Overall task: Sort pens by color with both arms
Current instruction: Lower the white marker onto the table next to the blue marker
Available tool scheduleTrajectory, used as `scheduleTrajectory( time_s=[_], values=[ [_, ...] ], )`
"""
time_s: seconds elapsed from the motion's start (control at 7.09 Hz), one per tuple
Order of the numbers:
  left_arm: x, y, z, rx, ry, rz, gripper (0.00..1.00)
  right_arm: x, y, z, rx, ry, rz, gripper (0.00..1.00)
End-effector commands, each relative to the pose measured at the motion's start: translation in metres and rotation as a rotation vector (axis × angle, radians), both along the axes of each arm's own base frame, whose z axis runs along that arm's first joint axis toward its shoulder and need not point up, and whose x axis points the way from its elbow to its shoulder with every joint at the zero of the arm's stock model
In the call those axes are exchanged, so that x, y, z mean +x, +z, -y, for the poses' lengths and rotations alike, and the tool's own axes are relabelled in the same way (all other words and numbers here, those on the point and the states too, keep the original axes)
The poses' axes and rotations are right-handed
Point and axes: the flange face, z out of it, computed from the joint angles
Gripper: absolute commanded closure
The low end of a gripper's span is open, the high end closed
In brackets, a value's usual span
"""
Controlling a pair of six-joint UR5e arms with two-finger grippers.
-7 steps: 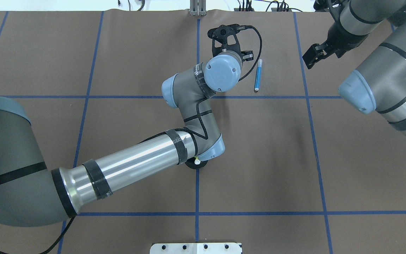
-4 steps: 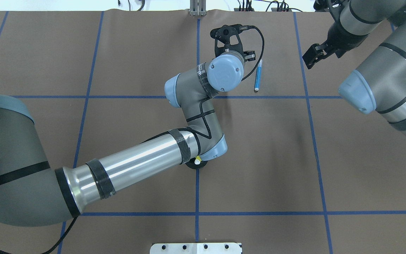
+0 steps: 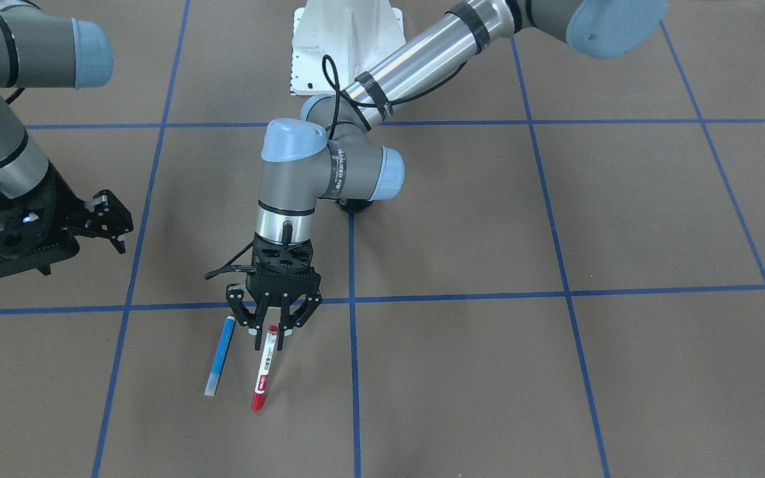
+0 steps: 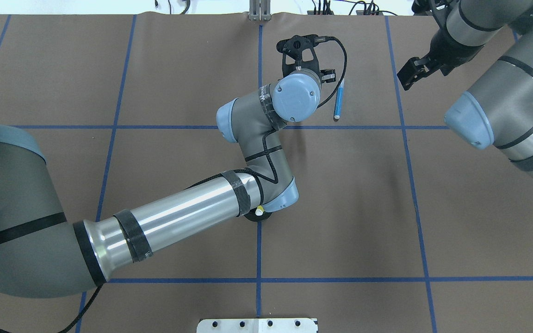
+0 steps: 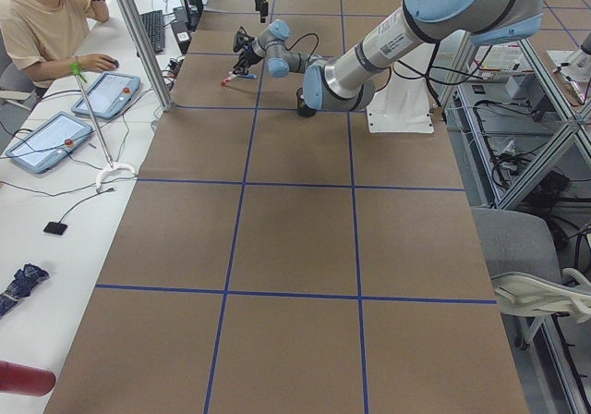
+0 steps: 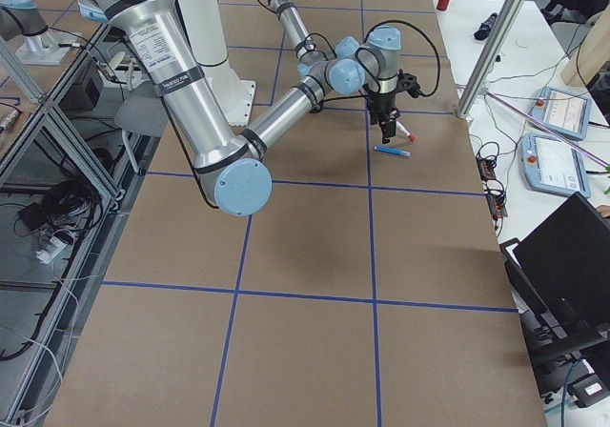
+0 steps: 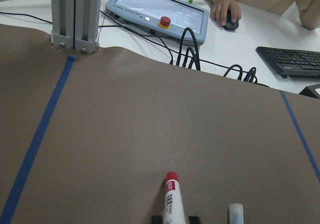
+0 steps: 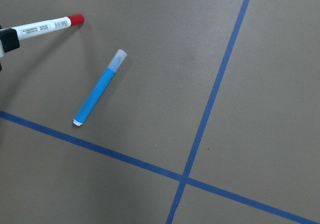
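- The left gripper (image 3: 268, 342) was just starting to open on the red-capped white pen (image 3: 263, 372), its fingertips (image 7: 158, 219) still around the barrel close to the back end
- Most of the barrel and the red cap stuck out beyond those jaws, away from the robot and sloping down toward the table (image 3: 555, 372); whether the cap touched the brown cover could not be told
- The blue pen (image 3: 219, 356) lay flat on the table just outside the left jaws, on the side facing the right gripper (image 3: 120, 234), roughly parallel to the held pen and not touching it
- The right gripper hung well apart from both pens with its jaws spread and nothing between them; its wrist view took in both pens, the blue one nearer
- Against the overhead picture of a second before, the wrist and gripper of the left arm (image 4: 178, 212) had shifted a little toward the blue pen; since the picture 0.6 s back the shift was barely visible
- The blue pen lay on the same spot as in both earlier pictures, and the right arm (image 4: 502, 92) showed no change of pose
- A black cup (image 4: 251, 217) stood under the left arm's elbow, well behind the left jaws on the robot's side, with a pale pen end showing at its rim, placed as before
- Far ahead of the left jaws, past the table's edge, lay a grey pendant tablet (image 7: 157, 15) with a red button, and a person's hand (image 7: 225, 11) rested on a mouse
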Motion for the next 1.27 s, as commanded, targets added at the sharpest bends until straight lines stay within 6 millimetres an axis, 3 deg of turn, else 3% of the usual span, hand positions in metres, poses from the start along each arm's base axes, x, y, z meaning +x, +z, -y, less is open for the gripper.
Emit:
scheduleTrajectory(
  time_s=[0.0, 0.28, 0.56, 0.85, 1.13],
  values=[
    [-0.001, -0.004, -0.001, 0.003, 0.004, -0.007, 0.04, 0.0, -0.001, 0.0, 0.003, 0.001, 0.001, 0.01],
    [-0.002, -0.009, -0.003, 0.011, 0.015, -0.01, 0.04, 0.0, -0.001, 0.0, 0.004, 0.001, 0.0, 0.01],
    [-0.011, -0.029, -0.007, 0.049, 0.084, -0.016, 0.02, 0.0, -0.001, 0.0, 0.003, 0.001, -0.001, 0.01],
    [-0.04, -0.063, -0.008, -0.029, 0.168, 0.033, 0.02, 0.0, 0.0, 0.001, 0.0, 0.002, -0.002, 0.01],
    [-0.072, -0.094, -0.028, -0.154, 0.289, 0.091, 0.02, 0.0, 0.001, 0.001, 0.0, 0.003, -0.004, 0.01]
  ],
)
